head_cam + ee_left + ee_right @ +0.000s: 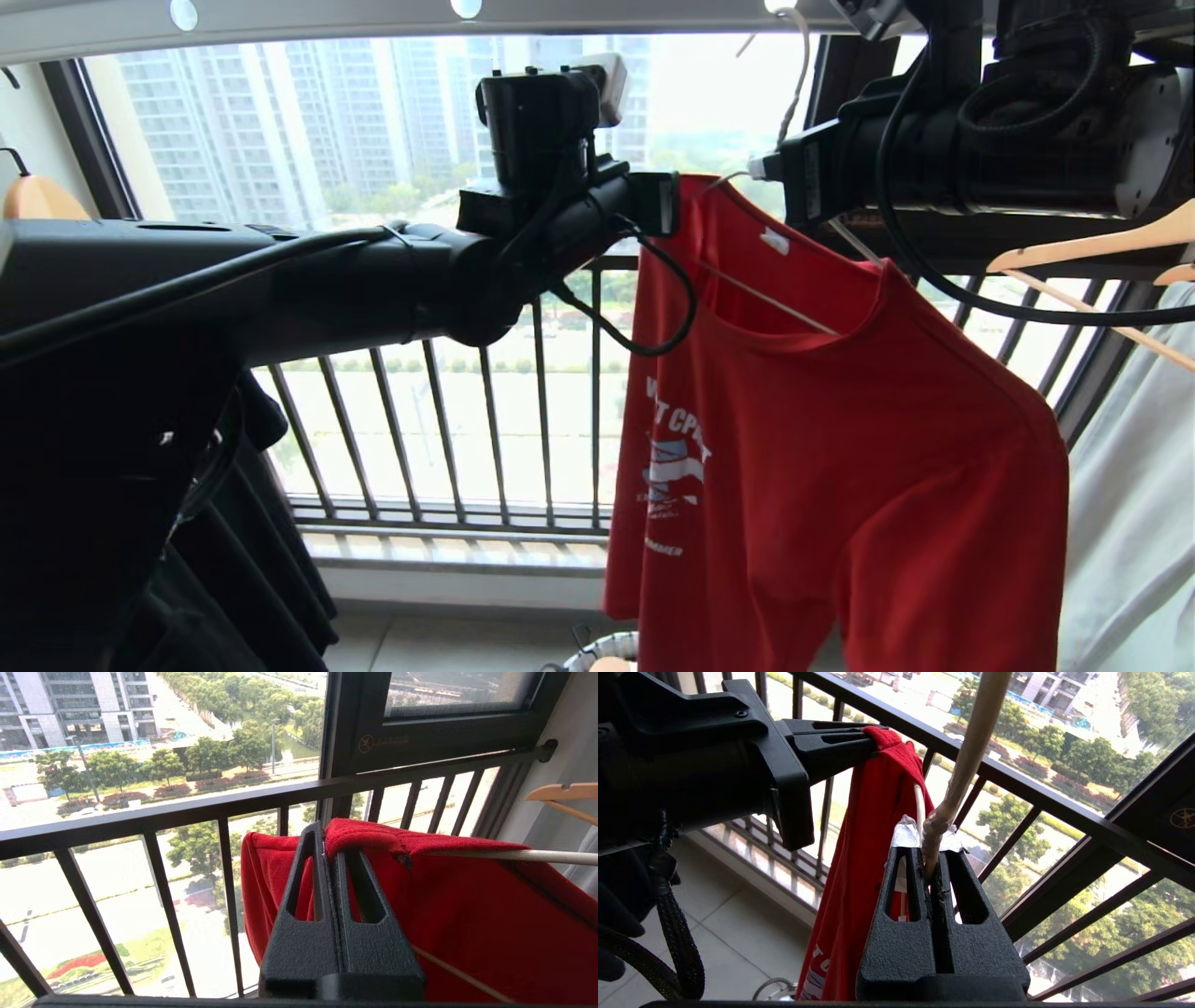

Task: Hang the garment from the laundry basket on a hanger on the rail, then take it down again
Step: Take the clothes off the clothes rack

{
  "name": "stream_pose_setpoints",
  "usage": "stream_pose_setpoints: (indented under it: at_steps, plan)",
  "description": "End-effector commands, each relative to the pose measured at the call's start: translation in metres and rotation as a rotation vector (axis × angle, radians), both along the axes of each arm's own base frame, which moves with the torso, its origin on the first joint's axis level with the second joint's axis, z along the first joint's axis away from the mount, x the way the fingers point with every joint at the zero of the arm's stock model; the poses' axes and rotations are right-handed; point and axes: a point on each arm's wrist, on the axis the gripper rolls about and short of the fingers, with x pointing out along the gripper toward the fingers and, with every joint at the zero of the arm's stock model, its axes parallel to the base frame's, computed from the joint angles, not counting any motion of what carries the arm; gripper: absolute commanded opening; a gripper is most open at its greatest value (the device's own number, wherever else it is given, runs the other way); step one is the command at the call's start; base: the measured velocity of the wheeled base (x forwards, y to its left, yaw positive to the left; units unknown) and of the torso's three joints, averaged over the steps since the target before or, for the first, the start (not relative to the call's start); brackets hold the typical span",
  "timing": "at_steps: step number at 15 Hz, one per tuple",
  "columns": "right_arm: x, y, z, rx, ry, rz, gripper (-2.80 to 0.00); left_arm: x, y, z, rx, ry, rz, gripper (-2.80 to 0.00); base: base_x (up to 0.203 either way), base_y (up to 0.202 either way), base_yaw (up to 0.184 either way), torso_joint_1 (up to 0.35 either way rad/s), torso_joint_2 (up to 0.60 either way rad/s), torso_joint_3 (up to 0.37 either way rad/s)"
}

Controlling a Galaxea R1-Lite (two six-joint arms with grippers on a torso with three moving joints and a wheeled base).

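Balcony setup: barred window railing [439, 420] behind, grey rail [373, 17] overhead with the hanger's hook over it. Right gripper [932, 858] is clamped on the hanger [971, 751] at its twisted neck, probably to steady it so it can't swing or twist. Left gripper [327, 833] has its fingers pinched together on the red garment [840, 485] at the shoulder/collar edge, just beside the hanger's arm, looks like it's tugging that side along the wire. Shirt hangs lopsided, one shoulder seated, the pinched side bunched. Laundry basket [597, 649] sits on the floor below. Black shirt [233, 560] hangs at left, wooden hanger [1092, 247] at right.
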Motion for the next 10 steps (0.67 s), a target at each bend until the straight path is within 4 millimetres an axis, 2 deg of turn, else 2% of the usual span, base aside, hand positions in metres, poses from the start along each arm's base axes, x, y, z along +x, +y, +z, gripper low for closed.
stream_pose_setpoints:
  at_steps: [1,10]
  plan:
    - [0.0004,0.0004,-0.0014,-0.004,0.005,0.004,-2.8,0.0095,-0.0001,-0.0105,0.007,0.016,0.014,-2.8,0.0,0.0,0.0,0.0,0.0,0.0]
    - [-0.0001,0.0002,-0.0011,-0.004,0.005,0.004,-2.8,0.0124,-0.0014,-0.0148,0.011,0.016,0.017,-2.8,0.0,0.0,0.0,0.0,0.0,0.0]
